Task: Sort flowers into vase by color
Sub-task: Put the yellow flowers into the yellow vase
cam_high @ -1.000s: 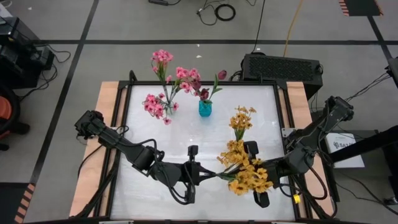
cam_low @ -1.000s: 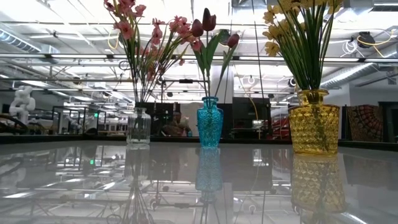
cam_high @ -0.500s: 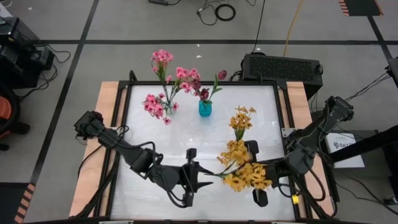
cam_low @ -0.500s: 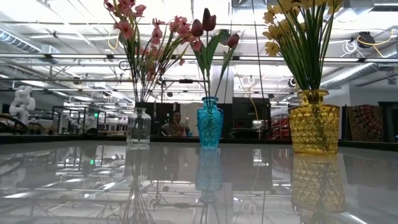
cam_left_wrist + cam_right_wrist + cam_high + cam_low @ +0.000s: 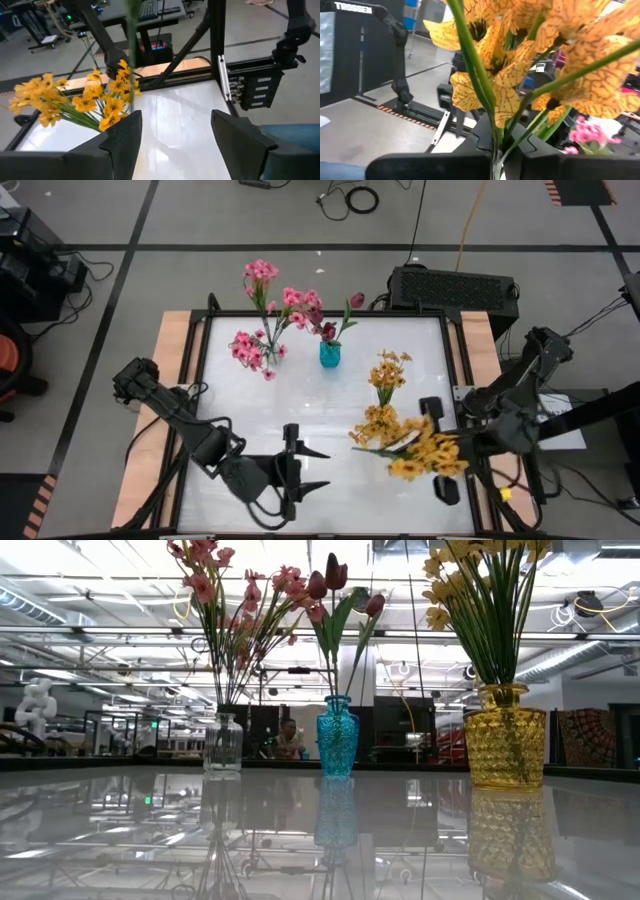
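Right tool (image 5: 438,448) clamped on yellow flowers (image 5: 405,447) above surface (image 5: 340,395); left tool (image 5: 310,470) spread wide, empty.

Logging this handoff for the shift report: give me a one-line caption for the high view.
Right gripper holds a yellow flower bunch by the yellow vase; left gripper open.

The left arm reached in from the table's left edge, bent at the elbow, and ran low along the near side toward the middle. The left gripper (image 5: 304,470) pointed to the right, its two fingers (image 5: 122,137) spread wide apart with nothing between them. The right arm came in from the right edge and folded back toward the near right part of the table. The right gripper (image 5: 434,448) was clamped on stems, its fingers closed tight.
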